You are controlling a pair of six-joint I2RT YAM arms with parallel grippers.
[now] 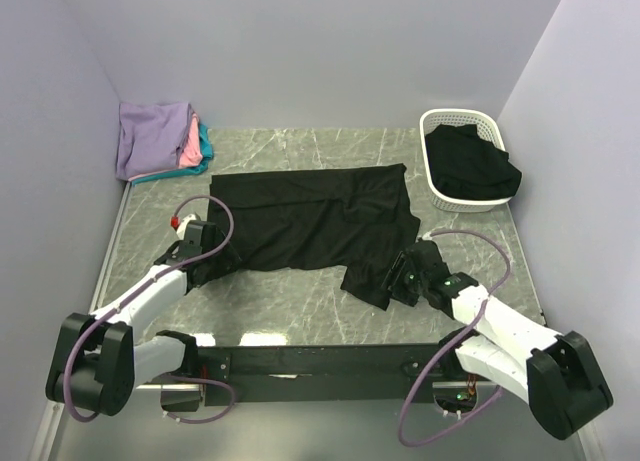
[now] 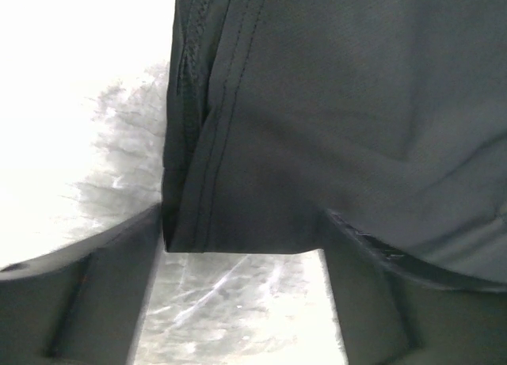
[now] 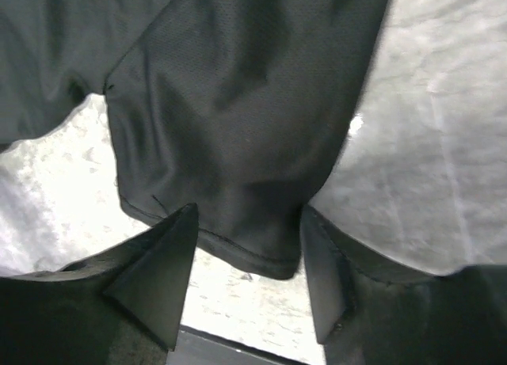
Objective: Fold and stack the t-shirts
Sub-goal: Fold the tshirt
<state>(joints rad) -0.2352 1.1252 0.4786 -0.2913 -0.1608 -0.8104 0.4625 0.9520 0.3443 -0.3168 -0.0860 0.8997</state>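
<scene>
A black t-shirt (image 1: 310,216) lies spread flat across the middle of the table. My left gripper (image 1: 207,258) is at its near left corner. In the left wrist view the jaws (image 2: 242,258) stand wide open with the shirt's stitched hem corner (image 2: 230,222) between the fingertips. My right gripper (image 1: 397,278) is at the shirt's near right sleeve. In the right wrist view it (image 3: 249,250) is open around the sleeve hem (image 3: 253,238). Folded lavender, pink and teal shirts (image 1: 158,141) are stacked at the back left. More black shirts (image 1: 470,163) lie in the basket.
A white perforated basket (image 1: 438,186) stands at the back right corner. Walls close in the table on the left, back and right. The arms' black base rail (image 1: 320,361) runs along the near edge. Marbled tabletop (image 1: 290,301) shows in front of the shirt.
</scene>
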